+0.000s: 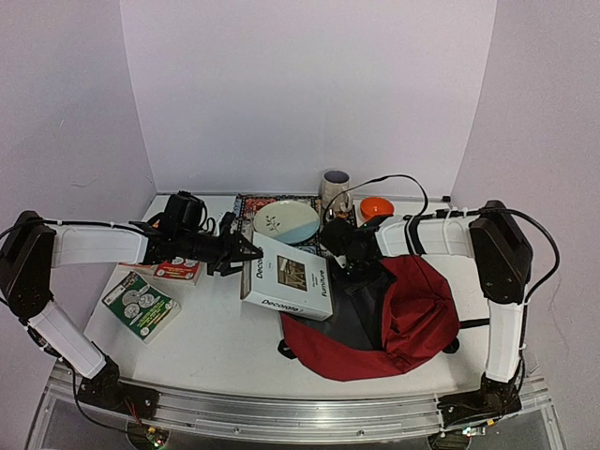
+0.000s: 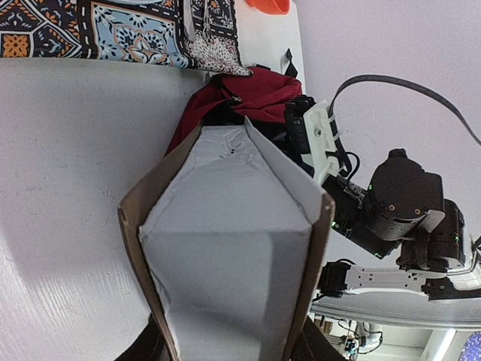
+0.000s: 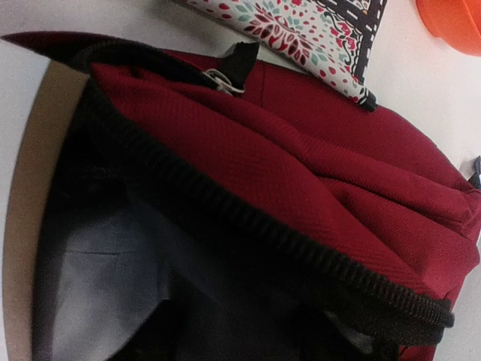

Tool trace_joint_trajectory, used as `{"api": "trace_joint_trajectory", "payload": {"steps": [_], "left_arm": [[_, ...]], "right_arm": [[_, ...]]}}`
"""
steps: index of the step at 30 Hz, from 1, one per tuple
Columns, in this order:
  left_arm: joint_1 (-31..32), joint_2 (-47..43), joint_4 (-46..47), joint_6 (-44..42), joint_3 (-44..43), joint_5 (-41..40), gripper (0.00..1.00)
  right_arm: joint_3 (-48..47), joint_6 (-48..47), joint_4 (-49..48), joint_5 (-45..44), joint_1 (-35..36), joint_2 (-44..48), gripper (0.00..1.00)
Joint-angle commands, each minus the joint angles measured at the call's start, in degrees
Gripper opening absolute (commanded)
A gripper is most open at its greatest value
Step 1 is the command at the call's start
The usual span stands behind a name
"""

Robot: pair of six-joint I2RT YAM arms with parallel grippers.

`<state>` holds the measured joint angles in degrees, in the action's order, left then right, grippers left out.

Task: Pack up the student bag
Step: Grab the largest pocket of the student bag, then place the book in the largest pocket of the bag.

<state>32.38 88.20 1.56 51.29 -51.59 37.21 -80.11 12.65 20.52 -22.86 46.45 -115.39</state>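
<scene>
Top external: your left pincer [image 1: 242,253] is clamped on the white book [image 1: 289,277], whose far corner meets the open mouth of the student bag [image 1: 412,319].

You have the bag lying on the table [image 1: 216,337] at front right, just beside the book, its mouth under your right pincer [image 1: 349,258]; whether that pincer is wide, narrow or gripping the rim you cannot tell. Your left wrist view alone shows the book edge-on, its far end at the red opening. Your right wrist view shows the black zip, the grey lining, the patterned mat [image 3: 301,30] and the orange bowl [image 3: 455,19]. Your left arm stretches level to the right; your right arm stands tall, forearm reaching left over the bag.
</scene>
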Motion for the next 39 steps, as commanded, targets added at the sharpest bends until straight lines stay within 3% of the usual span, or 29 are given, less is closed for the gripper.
{"api": "trace_joint_trajectory", "payload": {"steps": [1, 4, 12, 24, 39], "left_arm": [[0.3, 0.1, 2.5, 0.6, -0.3, -0.7, 0.15], [0.3, -0.4, 2.7, 1.5, -0.7, -0.2, 0.15], [0.6, -4.1, 6.8, 9.2, 1.2, 0.2, 0.12], [2.4, -6.3, 7.9, 13.8, 4.0, -2.8, 0.13], [2.7, -2.0, 8.0, 10.4, 0.0, -6.4, 0.12]], "right_arm": [[-2.8, 0.0, 3.6, -0.9, 0.0, 2.1, 0.28], [-3.9, 0.1, 3.7, -0.8, 0.1, 3.2, 0.13], [-8.2, 3.0, 3.7, -2.6, 0.1, 4.8, 0.01], [-13.5, 4.8, 2.6, -4.5, 0.6, 5.8, 0.00], [-9.0, 1.0, -0.5, 4.1, 1.9, 15.5, 0.03]]}}
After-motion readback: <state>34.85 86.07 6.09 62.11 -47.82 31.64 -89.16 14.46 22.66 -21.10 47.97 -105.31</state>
